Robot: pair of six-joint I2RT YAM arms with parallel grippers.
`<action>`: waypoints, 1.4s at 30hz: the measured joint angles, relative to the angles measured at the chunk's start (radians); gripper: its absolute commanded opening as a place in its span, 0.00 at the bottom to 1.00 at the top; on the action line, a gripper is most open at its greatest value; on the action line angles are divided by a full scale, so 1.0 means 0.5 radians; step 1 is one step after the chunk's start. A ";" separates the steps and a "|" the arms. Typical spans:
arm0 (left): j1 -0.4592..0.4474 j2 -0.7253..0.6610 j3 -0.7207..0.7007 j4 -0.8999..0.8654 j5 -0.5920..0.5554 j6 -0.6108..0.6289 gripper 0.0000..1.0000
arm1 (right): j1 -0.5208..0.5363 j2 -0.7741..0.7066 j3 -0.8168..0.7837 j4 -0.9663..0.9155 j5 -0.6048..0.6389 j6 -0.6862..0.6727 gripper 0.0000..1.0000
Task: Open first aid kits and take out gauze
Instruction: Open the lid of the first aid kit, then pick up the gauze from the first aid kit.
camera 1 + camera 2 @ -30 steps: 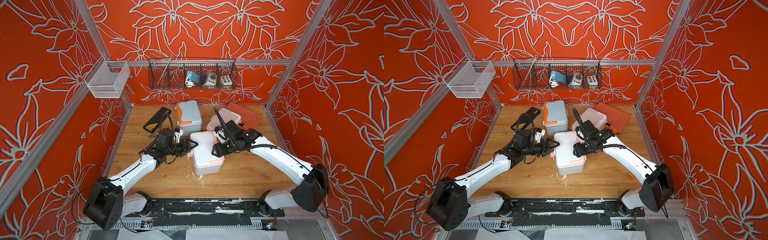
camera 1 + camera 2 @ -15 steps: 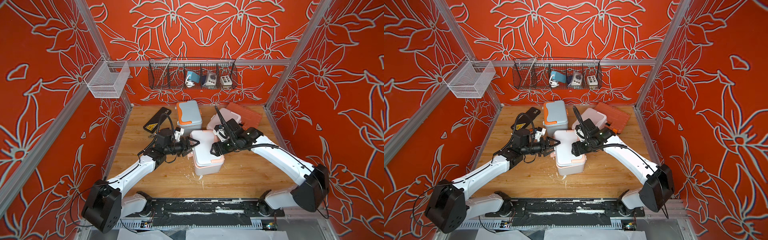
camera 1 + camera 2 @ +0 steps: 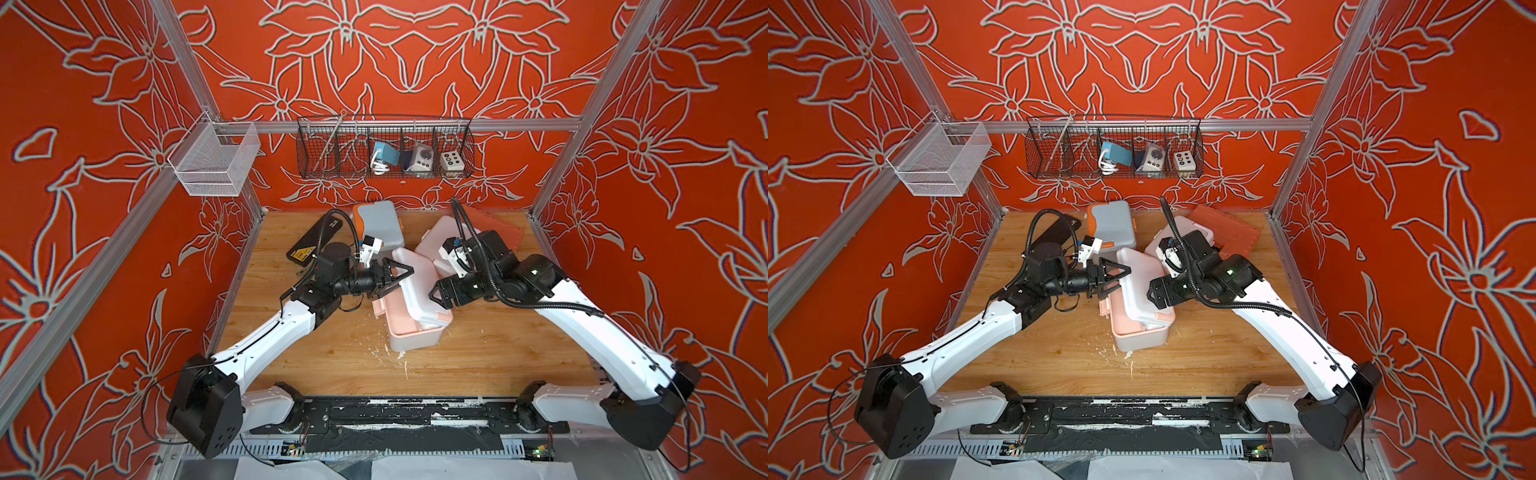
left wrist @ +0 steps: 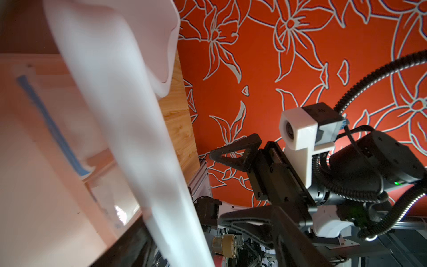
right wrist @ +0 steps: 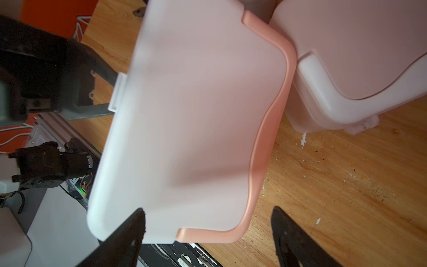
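Observation:
The white first aid kit with peach trim (image 3: 415, 336) (image 3: 1142, 336) stands mid-table. Its lid (image 3: 415, 286) (image 5: 196, 115) is tilted up, partly raised. My left gripper (image 3: 395, 282) (image 3: 1116, 282) (image 4: 180, 222) is open, and the lid's left edge runs between its jaws. My right gripper (image 3: 436, 295) (image 3: 1152, 295) (image 5: 208, 209) is open at the lid's right edge, apart from it. The blue-grey kit (image 3: 380, 224) and the pink kit (image 3: 432, 237) (image 5: 346, 46) sit shut behind. I cannot make out the gauze. Something blurred with a blue stripe (image 4: 46, 124) lies inside the open kit.
A flat black case (image 3: 316, 241) lies at the back left and a ribbed orange case (image 3: 498, 230) at the back right. A black wire basket (image 3: 384, 147) and a white mesh basket (image 3: 212, 160) hang on the walls. White crumbs (image 3: 386, 353) dot the wooden table.
The white kit's lid has gone from flat to tilted up. My right gripper has opened wider and let go of the lid. My left gripper has pushed in at the lid's edge.

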 measured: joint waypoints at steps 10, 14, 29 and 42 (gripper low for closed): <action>-0.268 0.353 0.441 -0.003 -0.071 0.018 0.73 | 0.053 -0.119 0.088 -0.090 0.063 -0.027 0.81; -0.331 0.462 0.563 -0.018 -0.105 0.042 0.73 | 0.081 -0.117 0.096 -0.121 0.111 -0.029 0.81; -0.356 0.400 0.478 -0.198 -0.349 0.195 0.79 | 0.102 -0.021 0.133 -0.298 0.500 0.000 0.60; -0.356 0.059 0.253 -0.774 -1.040 0.491 0.67 | 0.014 -0.101 0.060 -0.269 0.574 0.051 0.49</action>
